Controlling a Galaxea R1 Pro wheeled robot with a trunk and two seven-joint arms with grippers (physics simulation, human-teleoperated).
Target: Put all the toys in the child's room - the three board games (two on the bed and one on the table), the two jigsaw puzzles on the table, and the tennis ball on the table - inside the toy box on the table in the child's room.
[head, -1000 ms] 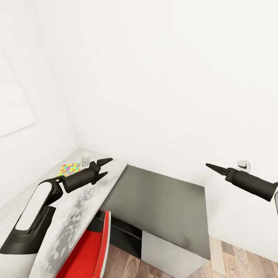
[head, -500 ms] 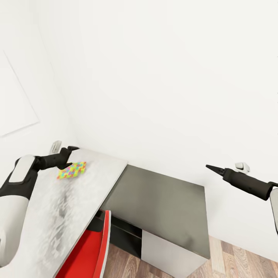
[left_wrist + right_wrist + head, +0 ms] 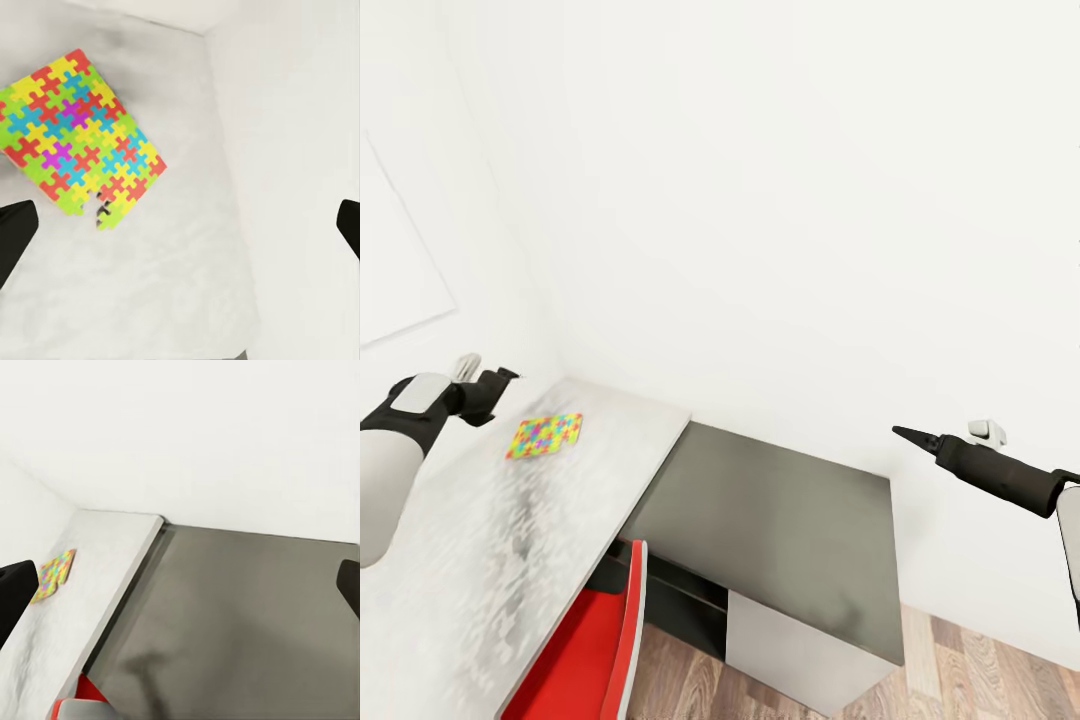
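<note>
Jigsaw puzzle point(image 3: 545, 436) lies flat on the table point(image 3: 490, 560) near the far corner; left gripper point(image 3: 495, 385), fingers spread and empty, hangs just left of it; right gripper point(image 3: 908, 434), also open, hovers beyond the dark cabinet point(image 3: 780, 530).

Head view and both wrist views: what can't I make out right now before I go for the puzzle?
- Table: the head view's left and bottom edges cut it off; what lies there is unseen.
- Left tool: small and end-on in the head view.
- Puzzle: the left wrist view's edge clips one corner.
- Right tool: its fingers overlap in the head view.
</note>
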